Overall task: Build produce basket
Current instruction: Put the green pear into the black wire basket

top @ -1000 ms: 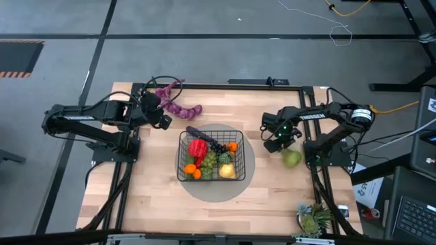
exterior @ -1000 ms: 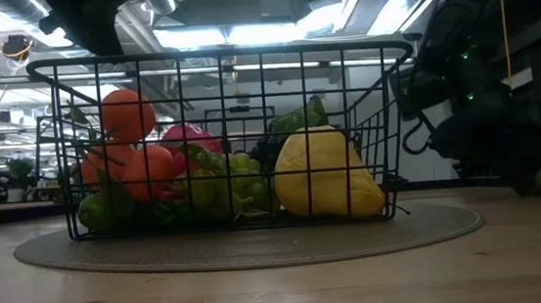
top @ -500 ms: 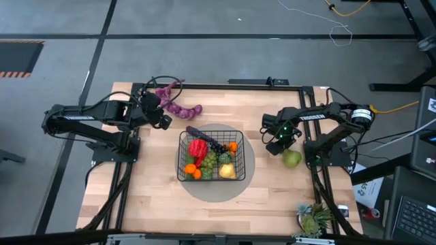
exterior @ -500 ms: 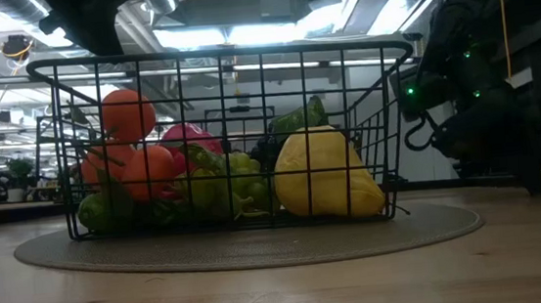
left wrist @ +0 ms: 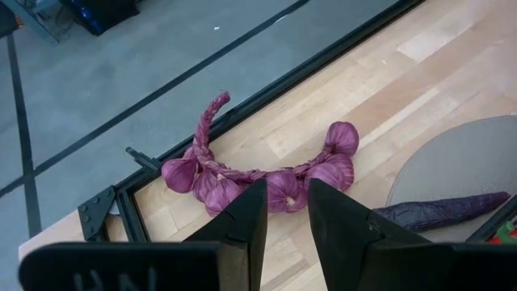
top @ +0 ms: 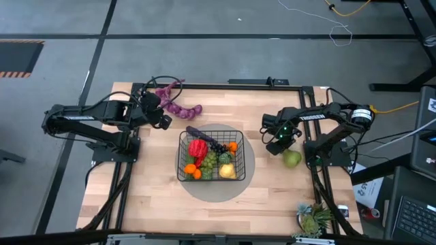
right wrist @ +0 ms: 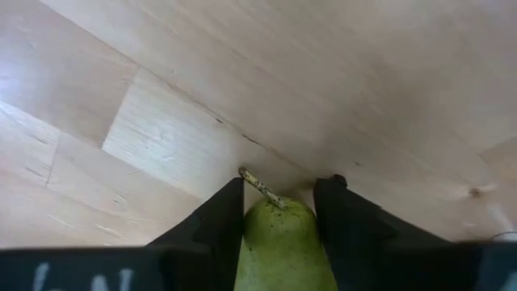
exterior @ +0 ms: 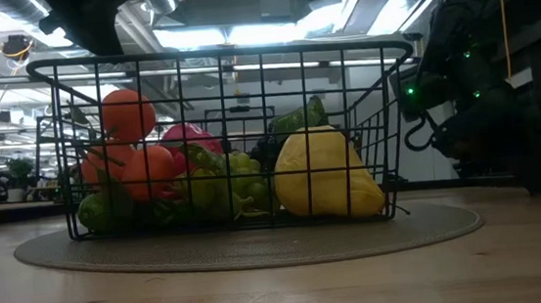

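The black wire basket (top: 182,155) stands on a round grey mat (top: 248,170) at the table's middle. It holds produce: oranges, a red pepper, green grapes and a yellow lemon (exterior: 324,174). A green pear (top: 291,158) lies on the wood to the basket's right, and my right gripper (right wrist: 279,198) is shut on it. A purple string of bulbs (left wrist: 266,174) lies at the table's far left. My left gripper (left wrist: 287,210) hangs above it, open with a narrow gap, touching nothing. My right gripper pinches the pear's narrow stem end (right wrist: 279,222) between its two fingers, one on each side. The fingers (right wrist: 216,218) slant steeply down from above. The stem points forward out of the gap. The pear lies on the table.
A long dark purple vegetable (top: 204,138) lies across the basket's far rim. A spiky green potted plant (top: 313,219) stands at the near right corner. Bare wood lies in front of the mat and to the basket's left.
My right gripper has rolled a little about its own axis above the pear and stayed in place. The pear has not moved off its spot on the table.
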`<act>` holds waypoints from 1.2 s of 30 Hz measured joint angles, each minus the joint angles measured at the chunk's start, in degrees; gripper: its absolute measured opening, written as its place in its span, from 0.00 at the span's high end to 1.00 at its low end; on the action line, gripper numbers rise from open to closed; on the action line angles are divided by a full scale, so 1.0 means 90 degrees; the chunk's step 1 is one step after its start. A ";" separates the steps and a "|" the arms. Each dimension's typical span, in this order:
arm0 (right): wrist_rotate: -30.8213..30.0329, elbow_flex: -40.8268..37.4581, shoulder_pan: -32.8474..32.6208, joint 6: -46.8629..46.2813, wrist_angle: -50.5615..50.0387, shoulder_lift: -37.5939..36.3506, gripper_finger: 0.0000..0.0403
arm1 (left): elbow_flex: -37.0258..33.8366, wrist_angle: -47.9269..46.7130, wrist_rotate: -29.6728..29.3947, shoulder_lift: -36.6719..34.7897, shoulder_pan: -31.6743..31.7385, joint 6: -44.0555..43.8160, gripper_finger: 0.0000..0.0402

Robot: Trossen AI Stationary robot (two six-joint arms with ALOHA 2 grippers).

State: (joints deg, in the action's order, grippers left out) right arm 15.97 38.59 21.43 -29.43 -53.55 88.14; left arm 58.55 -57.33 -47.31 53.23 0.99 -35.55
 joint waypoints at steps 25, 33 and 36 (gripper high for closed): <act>-0.0051 0.0000 0.0000 -0.0565 0.0392 -0.0012 0.72 | -0.0001 -0.0002 0.0000 0.0001 0.0000 -0.0007 0.79; -0.0076 0.0002 0.0000 -0.0541 0.0368 -0.0012 0.76 | -0.0001 -0.0002 0.0000 0.0001 -0.0002 -0.0005 0.79; -0.0083 0.0014 0.0000 -0.0523 0.0349 -0.0010 0.76 | 0.0000 -0.0002 0.0000 0.0001 0.0000 -0.0004 0.79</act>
State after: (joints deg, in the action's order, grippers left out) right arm 15.22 38.72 21.43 -34.13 -50.41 88.05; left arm 58.55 -57.34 -47.31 53.24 0.99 -35.58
